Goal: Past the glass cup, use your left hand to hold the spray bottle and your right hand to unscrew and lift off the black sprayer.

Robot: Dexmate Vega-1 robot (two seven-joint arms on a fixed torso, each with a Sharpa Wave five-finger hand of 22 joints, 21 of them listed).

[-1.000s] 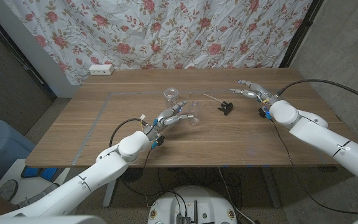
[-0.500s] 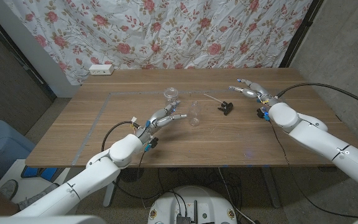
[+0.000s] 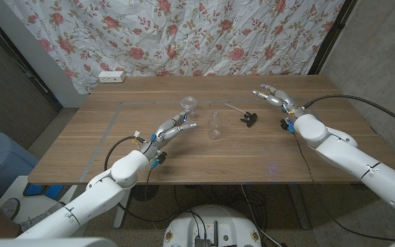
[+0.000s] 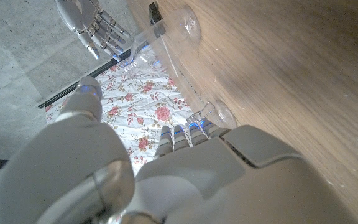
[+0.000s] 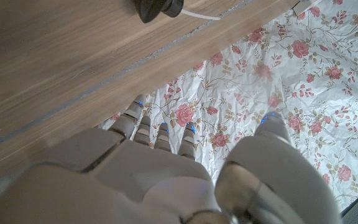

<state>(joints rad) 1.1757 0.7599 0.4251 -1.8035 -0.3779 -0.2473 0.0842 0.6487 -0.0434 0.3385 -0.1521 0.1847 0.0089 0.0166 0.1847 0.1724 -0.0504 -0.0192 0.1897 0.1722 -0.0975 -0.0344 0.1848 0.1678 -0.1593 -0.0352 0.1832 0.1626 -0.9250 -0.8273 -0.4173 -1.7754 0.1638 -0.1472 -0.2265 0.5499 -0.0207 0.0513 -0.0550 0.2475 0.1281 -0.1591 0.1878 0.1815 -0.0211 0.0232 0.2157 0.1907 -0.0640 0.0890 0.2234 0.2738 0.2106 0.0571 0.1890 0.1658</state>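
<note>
On the brown wooden table (image 3: 115, 147) a clear, see-through plastic spray bottle (image 3: 214, 125) stands upright near the middle, with no cap on its neck. Its black trigger sprayer (image 3: 249, 119), with a thin white dip tube trailing off toward the far side, lies on the table just to the robot's right of the bottle and apart from it. A small clear glass cup (image 3: 189, 104) stands beyond and to the left of the bottle. The left hand (image 3: 172, 129) hovers low over the table to the left of the bottle, fingers spread and pointing toward it, and has hold of nothing; a gap shows between its fingertips and the bottle. In the left wrist view the same hand (image 4: 185, 162) draws back from the clear bottle (image 4: 160, 43). The right hand (image 3: 274, 98) is to the right of the sprayer, well apart from it, fingers stretched out and parted, and empty. The right wrist view shows that hand (image 5: 160, 168) from behind, with the black sprayer (image 5: 157, 7) on the wood ahead of it. A flowered cloth (image 3: 184, 34) hangs behind the table, and a white power strip (image 3: 112, 77) sits at the far left corner.
</note>
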